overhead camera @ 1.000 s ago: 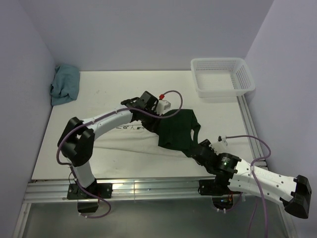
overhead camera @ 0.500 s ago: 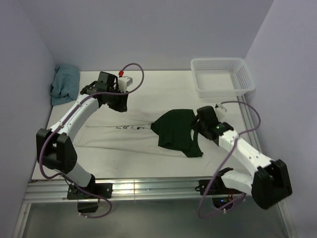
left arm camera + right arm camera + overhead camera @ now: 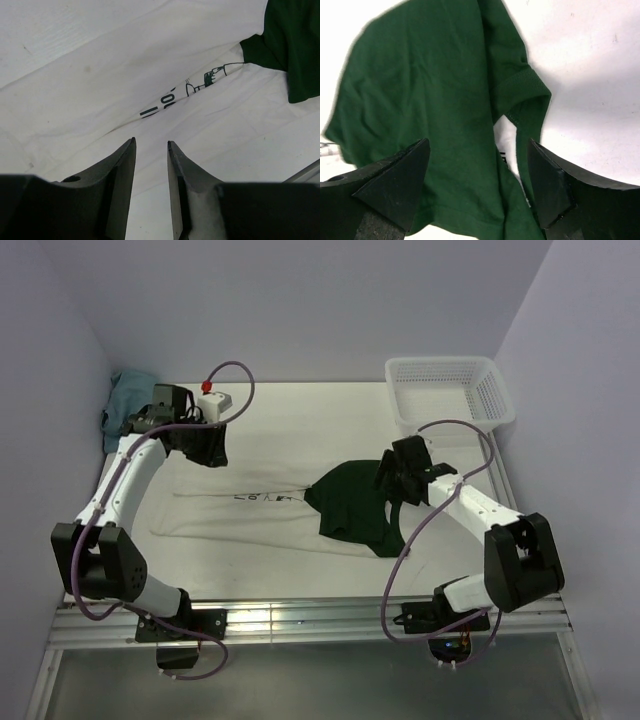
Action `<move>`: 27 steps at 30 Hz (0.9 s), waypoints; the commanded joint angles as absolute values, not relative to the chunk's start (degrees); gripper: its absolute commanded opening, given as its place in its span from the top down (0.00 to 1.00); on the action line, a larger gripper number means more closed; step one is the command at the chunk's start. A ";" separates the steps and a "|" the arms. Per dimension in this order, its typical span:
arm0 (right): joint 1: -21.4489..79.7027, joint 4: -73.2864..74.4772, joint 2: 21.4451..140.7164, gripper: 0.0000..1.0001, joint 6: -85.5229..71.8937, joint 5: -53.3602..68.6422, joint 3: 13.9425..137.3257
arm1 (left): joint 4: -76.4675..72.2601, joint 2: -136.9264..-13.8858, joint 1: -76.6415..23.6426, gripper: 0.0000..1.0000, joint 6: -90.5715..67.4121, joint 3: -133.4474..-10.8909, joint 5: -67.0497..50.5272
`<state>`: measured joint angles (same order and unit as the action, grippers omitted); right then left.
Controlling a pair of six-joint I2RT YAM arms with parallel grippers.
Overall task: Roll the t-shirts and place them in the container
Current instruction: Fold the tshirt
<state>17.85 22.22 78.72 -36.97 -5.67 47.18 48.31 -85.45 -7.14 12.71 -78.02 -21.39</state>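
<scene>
One cream-white t-shirt (image 3: 250,522) with dark green sleeves lies folded across the middle of the table (image 3: 300,405), with both grippers above it holding nothing.

The dark line print (image 3: 192,91) on the chest shows a small drawing beside a few characters, too small and creased to read. The left gripper (image 3: 151,144) hangs over the white cloth at the shirt's left end, its jaws a narrow slot apart with nothing between them. The right gripper (image 3: 479,145) is above the folded-over green sleeve (image 3: 420,100) on the shirt's right, jaws spread wide and empty. Elsewhere there are one teal-blue cloth (image 3: 132,410) bunched in the far-left corner and one white mesh basket (image 3: 450,395) at the far right.
</scene>
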 commanded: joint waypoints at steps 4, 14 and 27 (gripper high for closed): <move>17.40 25.14 81.56 0.13 -34.28 -6.50 46.85 | 51.59 -81.74 -1.06 0.62 18.27 -77.34 -28.47; 17.58 23.46 86.48 0.15 -34.80 -4.92 45.09 | 53.96 -80.42 4.48 0.61 21.53 -77.17 -32.08; 21.18 34.79 92.37 1.00 -38.40 -12.91 51.94 | 54.49 -79.19 7.82 0.61 23.47 -77.61 -36.38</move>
<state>20.36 29.06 91.07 -36.67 -8.49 49.98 54.41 -81.69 7.11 21.76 -77.36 -33.06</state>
